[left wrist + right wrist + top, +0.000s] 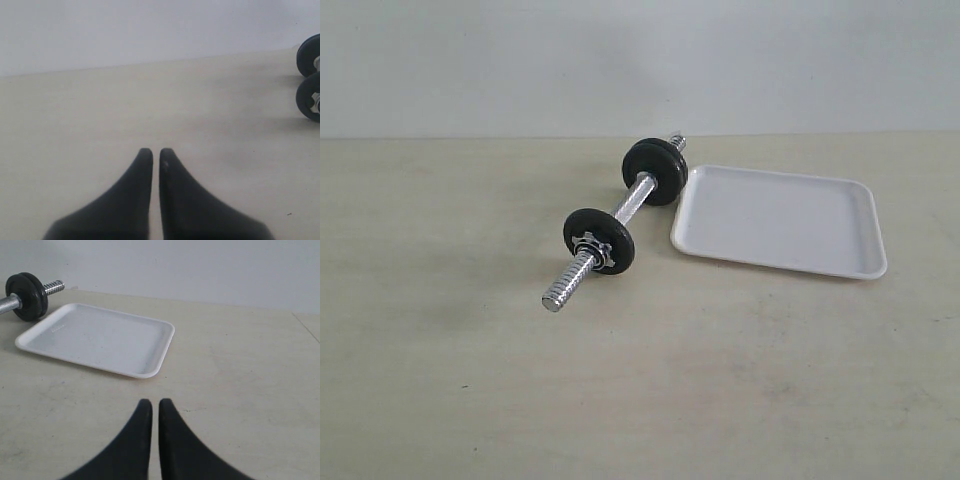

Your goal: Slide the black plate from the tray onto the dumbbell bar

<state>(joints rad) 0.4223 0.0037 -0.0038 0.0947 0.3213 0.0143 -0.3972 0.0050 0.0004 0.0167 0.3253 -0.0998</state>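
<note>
Already on the bar: black plate [656,172] beside the tray [780,222]

Exterior view: the dumbbell bar [632,203] lay on the table [470,350], running from 7 o'clock to 1 o'clock. The black plate sat on its far end, with the tray just beside it at 3 o'clock. A second plate [603,232] with a collar [592,250] sat toward the near end.

Left wrist view: the left gripper [155,152] was closed, holding nothing.

Right wrist view: the right gripper [155,403] was likewise closed on nothing, and the tray lay ahead of it.
</note>
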